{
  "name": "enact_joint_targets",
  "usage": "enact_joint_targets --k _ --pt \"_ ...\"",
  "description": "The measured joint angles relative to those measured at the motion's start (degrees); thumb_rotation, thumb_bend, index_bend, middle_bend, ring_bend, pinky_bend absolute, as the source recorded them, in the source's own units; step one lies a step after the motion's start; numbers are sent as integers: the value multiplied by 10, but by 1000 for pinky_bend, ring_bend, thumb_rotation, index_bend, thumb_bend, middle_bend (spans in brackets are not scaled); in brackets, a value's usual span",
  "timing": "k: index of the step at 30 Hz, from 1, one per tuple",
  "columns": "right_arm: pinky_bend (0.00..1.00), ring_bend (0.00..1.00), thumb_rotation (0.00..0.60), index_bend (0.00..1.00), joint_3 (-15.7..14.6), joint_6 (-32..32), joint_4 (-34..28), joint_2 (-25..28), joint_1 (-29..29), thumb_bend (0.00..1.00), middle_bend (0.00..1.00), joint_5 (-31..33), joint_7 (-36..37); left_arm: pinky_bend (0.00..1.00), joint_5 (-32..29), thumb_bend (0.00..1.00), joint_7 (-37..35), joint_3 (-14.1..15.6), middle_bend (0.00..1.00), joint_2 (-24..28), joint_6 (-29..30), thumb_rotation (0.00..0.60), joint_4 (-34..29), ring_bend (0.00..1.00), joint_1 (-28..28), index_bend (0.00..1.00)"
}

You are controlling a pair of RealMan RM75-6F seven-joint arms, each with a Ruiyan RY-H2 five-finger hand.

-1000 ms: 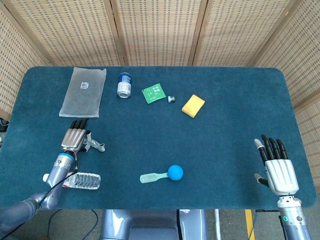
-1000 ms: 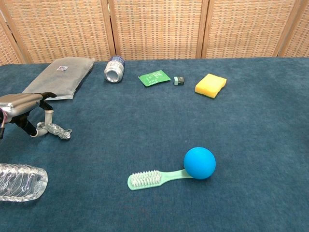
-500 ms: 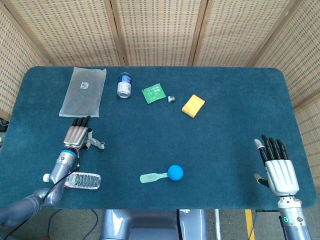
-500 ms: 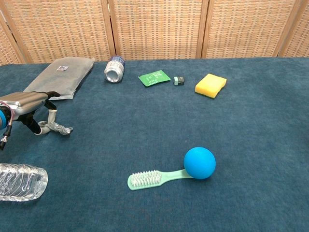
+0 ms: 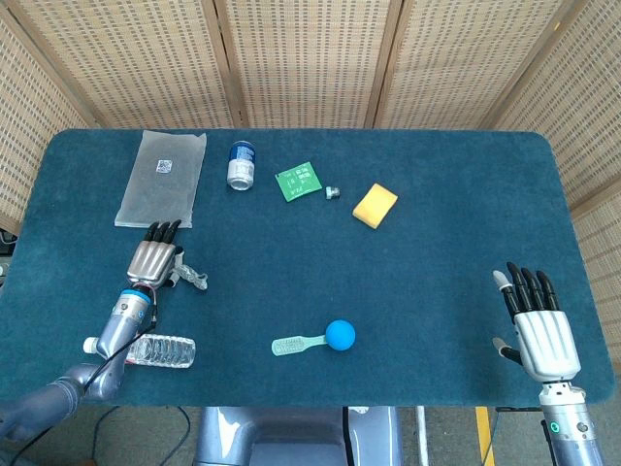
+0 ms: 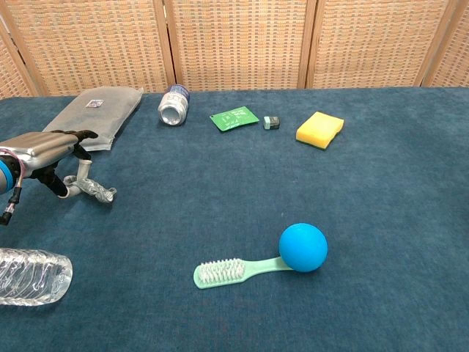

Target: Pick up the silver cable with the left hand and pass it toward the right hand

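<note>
I am a two-armed robot at a table (image 5: 437,291) covered in dark blue cloth. My left hand (image 5: 153,260) sits near the table's left edge, palm down, fingers reaching toward the far edge. In the chest view that left hand (image 6: 45,150) has its fingers curled over one end of the silver cable (image 6: 91,188), holding it. The cable (image 5: 191,279) is a short, crumpled bundle; its free end sticks out to the right of my hand and seems to hang just above the cloth, though I cannot tell for sure.

My right hand (image 5: 541,330) is well apart, near the table's right front corner. It holds nothing, and its fingers are spread and straight.

A clear plastic bottle (image 5: 155,350) lies on its side at the left front edge, close to my left forearm. A grey pouch (image 5: 162,178) lies flat near the far left corner, just beyond my fingertips. Along the far edge, from left to right, are a can (image 5: 241,164) on its side, a green card (image 5: 298,182), a small metal piece (image 5: 332,192) and a yellow sponge (image 5: 375,206). Near the middle of the front edge, a blue ball (image 5: 340,334) touches the handle of a pale green brush (image 5: 294,344).
</note>
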Motion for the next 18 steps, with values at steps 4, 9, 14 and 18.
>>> enact_joint_targets --k 4,9,14,18 --pt "0 0 600 0 -1 -1 0 -1 1 0 0 -2 0 0 9 778 -64 -6 0 12 -1 600 -18 0 4 842" --pt "0 0 600 0 -1 -2 6 -5 5 0 0 -12 10 0 22 777 -182 -19 0 33 -15 600 -53 0 9 847" --pt "0 0 600 66 2 -13 14 -5 20 0 0 -25 45 0 48 771 -332 -37 0 56 -27 600 -97 0 9 850" --pt "0 0 600 141 6 -31 17 3 43 0 0 -45 90 0 62 760 -430 -56 0 72 -42 600 -142 0 3 852"
